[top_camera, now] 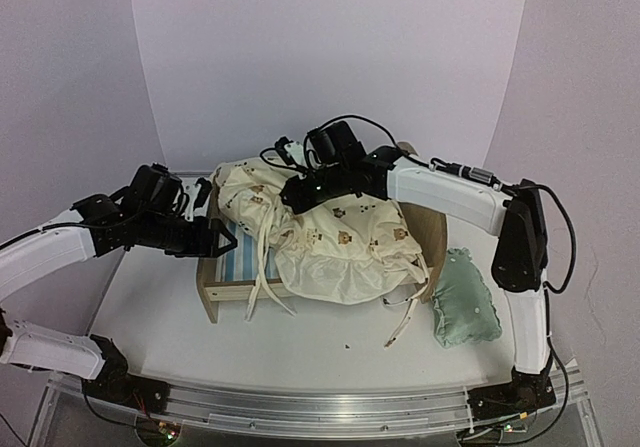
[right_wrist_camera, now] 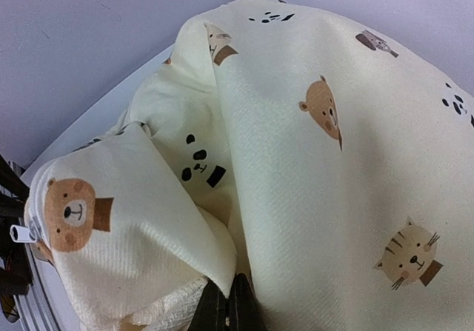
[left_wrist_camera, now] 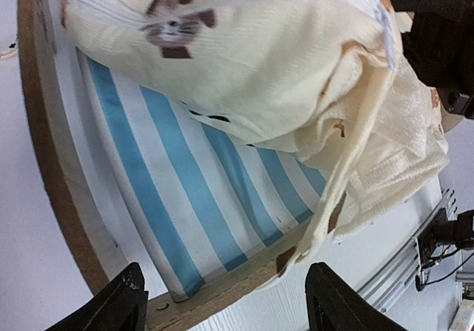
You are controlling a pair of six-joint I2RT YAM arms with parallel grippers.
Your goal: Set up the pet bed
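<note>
The pet bed (top_camera: 222, 293) is a light-wood frame with a blue-and-white striped base (top_camera: 237, 252), standing mid-table. A cream animal-print cushion (top_camera: 340, 237) lies bunched over it, its ties (top_camera: 262, 279) trailing across the front rail. My right gripper (top_camera: 295, 195) is on top of the cushion. In the right wrist view this gripper (right_wrist_camera: 228, 303) is shut on a fold of the cushion (right_wrist_camera: 296, 161). My left gripper (top_camera: 222, 235) is at the bed's left end. In the left wrist view it (left_wrist_camera: 226, 301) stands open, with the wooden rail (left_wrist_camera: 222, 290) between its fingers and the striped base (left_wrist_camera: 185, 198) beyond.
A small mint green pillow (top_camera: 462, 302) lies on the table right of the bed, close to the right arm's base. A loose cushion tie (top_camera: 402, 319) hangs onto the table in front. The metal rail (top_camera: 320, 407) runs along the near edge.
</note>
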